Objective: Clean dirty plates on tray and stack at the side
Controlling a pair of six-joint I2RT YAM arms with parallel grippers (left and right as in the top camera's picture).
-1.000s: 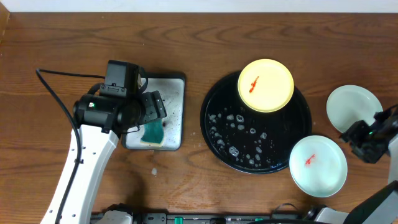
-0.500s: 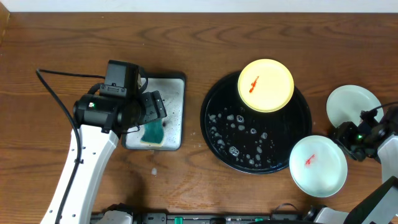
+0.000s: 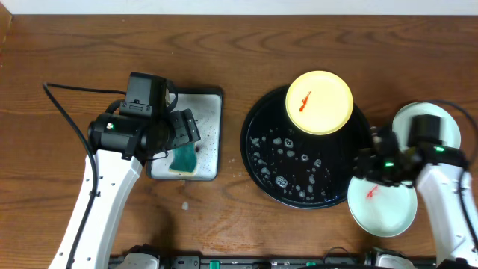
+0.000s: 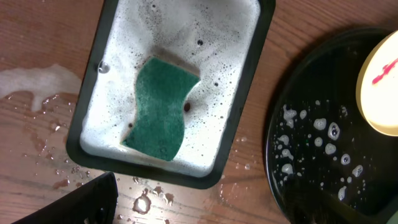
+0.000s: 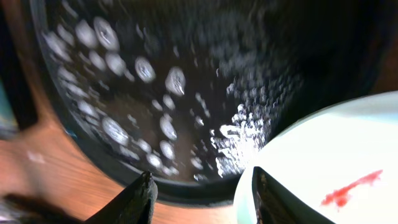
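The right hand (image 3: 371, 163) hangs with its fingers apart and nothing between them, low over the tray (image 3: 250, 153) rim directly beneath it. The smeared teal plate (image 5: 323, 168) lies just beside and partly under one finger, lapping onto that rim rather than lying flat. How much of it rests on the tabletop (image 3: 75, 60) I cannot tell. Ahead of the hand the tray floor is dotted with suds (image 5: 171, 81), and farther ahead the yellow plate (image 3: 320, 102) sits at the opposite rim, its red streak uncleaned. Behind the hand, partly hidden by the arm, is a second teal plate (image 3: 407, 119) with no smear showing. The left hand (image 3: 181, 137) is well apart from all this, spread and empty above the sponge (image 4: 160, 109) in its foamy dish (image 4: 239, 56). The likeliest trouble is the grasp. A plate perched on a raised rim can rock or skate away when one finger presses its edge, and wet glaze would let it slip from a shallow pinch. A finger coming down too low could catch the tray rim instead and drag the tray — and the yellow plate with it. The arm's elbow side also passes close over the second teal plate and could nudge it.
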